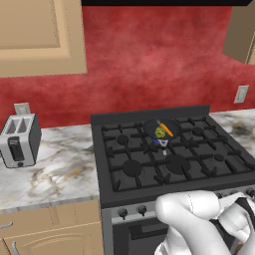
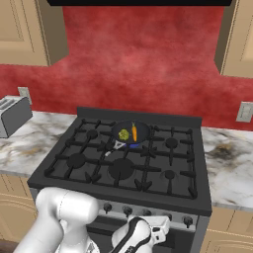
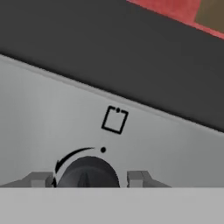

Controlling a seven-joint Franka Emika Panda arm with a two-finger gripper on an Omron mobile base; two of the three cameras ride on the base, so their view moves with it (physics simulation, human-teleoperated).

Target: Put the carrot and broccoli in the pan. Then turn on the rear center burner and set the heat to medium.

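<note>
With the knob (image 3: 87, 173) sitting dead centre between the two finger tips, the gripper (image 3: 86, 179) is right on the stove's control panel (image 3: 52, 118): one grey finger (image 3: 38, 179) at the knob's nine o'clock, the other at its three o'clock, both just beside its rim. Whether they actually pinch it I cannot tell, since the contact falls at the very bottom of the hand view. A curved dial arc runs from nine up towards twelve o'clock around the knob, ending at a dot near one o'clock, and a small square burner marker (image 3: 114, 119) sits above it at twelve. So the turn that comes next looks like a twist about the knob's own axis, straight out of the panel. Up on the stove, the pan (image 1: 162, 130) rests on the rear center burner (image 2: 130, 141), at twelve o'clock from the arm, its handle pointing back towards six. Count the load: one carrot (image 1: 166, 129), long axis slanting from ten to four o'clock, one broccoli (image 1: 159, 132) touching its left side. Both are in the pan, so the first half looks done. One toaster (image 1: 19, 139) stands well apart at nine o'clock.
</note>
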